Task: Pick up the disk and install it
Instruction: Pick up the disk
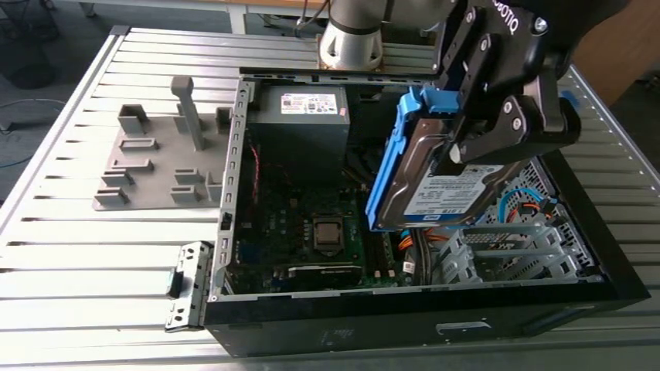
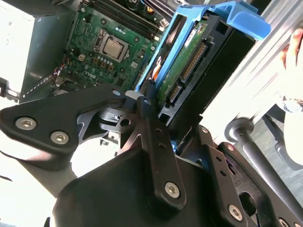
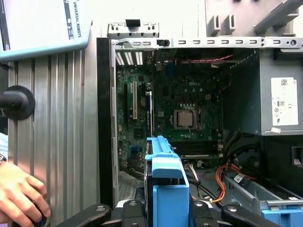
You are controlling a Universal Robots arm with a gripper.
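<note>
Clamping the disk (image 1: 450,193) by its two flat faces, the gripper (image 1: 472,145) holds it on edge and tilted above the open computer case (image 1: 413,328), toward the exterior view's right. Its fingers (image 1: 512,127) are closed tight on the disk, whose blue bracket (image 1: 397,154) frames the edges. A white-and-blue printed label covers the disk's upper face. The second wrist view shows its green circuit board (image 2: 187,71). Inside the case, a grey power-supply box (image 1: 304,139) carries a white printed sticker (image 1: 311,103), near the motherboard (image 1: 304,224). A person's hand (image 3: 19,196) lies by the slatted table (image 3: 61,132).
</note>
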